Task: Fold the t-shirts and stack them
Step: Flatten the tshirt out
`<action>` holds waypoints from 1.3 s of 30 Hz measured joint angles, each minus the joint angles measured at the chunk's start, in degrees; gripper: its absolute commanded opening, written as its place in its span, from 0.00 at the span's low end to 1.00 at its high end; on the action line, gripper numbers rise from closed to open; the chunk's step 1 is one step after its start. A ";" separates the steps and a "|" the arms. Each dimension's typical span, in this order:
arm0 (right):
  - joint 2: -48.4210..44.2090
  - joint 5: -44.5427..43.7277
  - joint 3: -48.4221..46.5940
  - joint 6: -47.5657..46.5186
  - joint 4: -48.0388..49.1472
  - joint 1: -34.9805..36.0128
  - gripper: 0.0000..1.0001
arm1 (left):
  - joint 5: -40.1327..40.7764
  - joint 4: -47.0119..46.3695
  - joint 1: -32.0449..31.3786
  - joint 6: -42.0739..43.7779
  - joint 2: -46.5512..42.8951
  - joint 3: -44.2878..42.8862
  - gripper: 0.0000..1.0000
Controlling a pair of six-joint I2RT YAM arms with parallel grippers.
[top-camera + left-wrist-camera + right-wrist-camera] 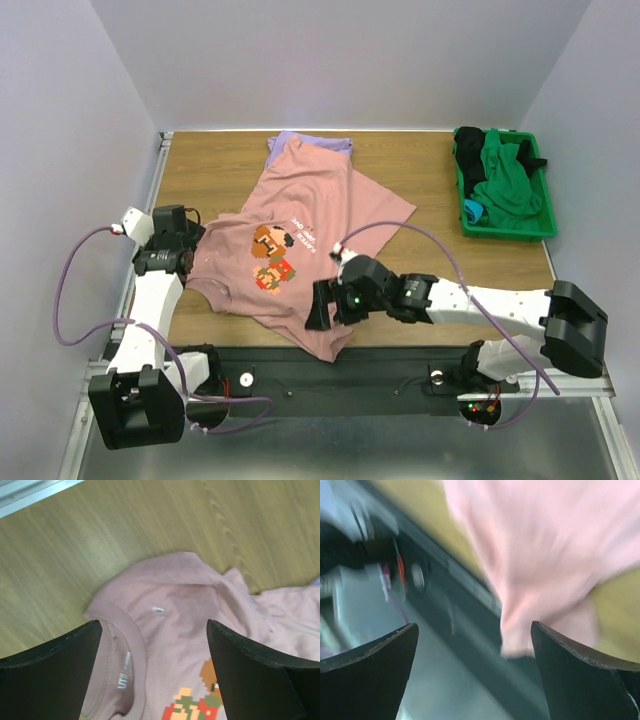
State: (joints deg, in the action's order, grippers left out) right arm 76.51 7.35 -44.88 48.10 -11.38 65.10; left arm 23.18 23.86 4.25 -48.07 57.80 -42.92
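While the table (200, 170) fills my view, I see the pink shirt (320, 215) spread rumpled across it, print up, one corner over the near edge. A green bin (545, 225) sits far right. The lavender shirt (318, 143) peeks out behind. Left claw (193, 240) spread above the collar; right claw (320, 312) spread at that corner.

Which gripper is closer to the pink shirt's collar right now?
Left. The left gripper hovers open right over the collar; the right gripper is open at the pink shirt corner overhanging the table near edge.
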 measured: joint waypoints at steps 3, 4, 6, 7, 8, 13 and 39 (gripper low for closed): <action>-0.79 -4.33 -4.37 -2.93 -1.11 -5.07 1.00 | -4.87 -3.17 0.00 1.75 -1.77 0.26 0.99; -0.44 -5.18 -5.60 -3.85 -1.29 -7.80 1.00 | -6.88 -5.16 0.00 2.32 -2.05 0.74 0.99; 1.57 -7.50 -9.68 -6.80 -1.92 -14.03 1.00 | -10.75 -8.98 -0.02 3.23 -1.79 2.14 0.99; 4.33 -8.07 -11.08 -7.74 -1.90 -18.71 1.00 | -13.03 -10.99 -0.04 3.93 -0.96 3.06 0.99; 5.99 -8.41 -12.35 -8.52 -2.08 -20.87 1.00 | -15.04 -12.52 -0.17 4.46 0.50 4.00 0.99; 22.56 -9.27 -23.02 -14.40 -2.47 -34.62 1.00 | -21.05 -16.96 -3.04 6.91 11.19 5.03 0.98; 15.30 -11.91 -4.76 -14.25 0.59 -58.29 1.00 | -25.42 -26.43 -11.28 16.15 56.76 -32.65 0.96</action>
State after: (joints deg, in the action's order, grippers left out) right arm 91.81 -4.56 -49.65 33.85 -10.79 6.81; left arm -2.24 -2.57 -7.03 -31.92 114.56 -75.57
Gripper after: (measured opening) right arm 0.997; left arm 0.963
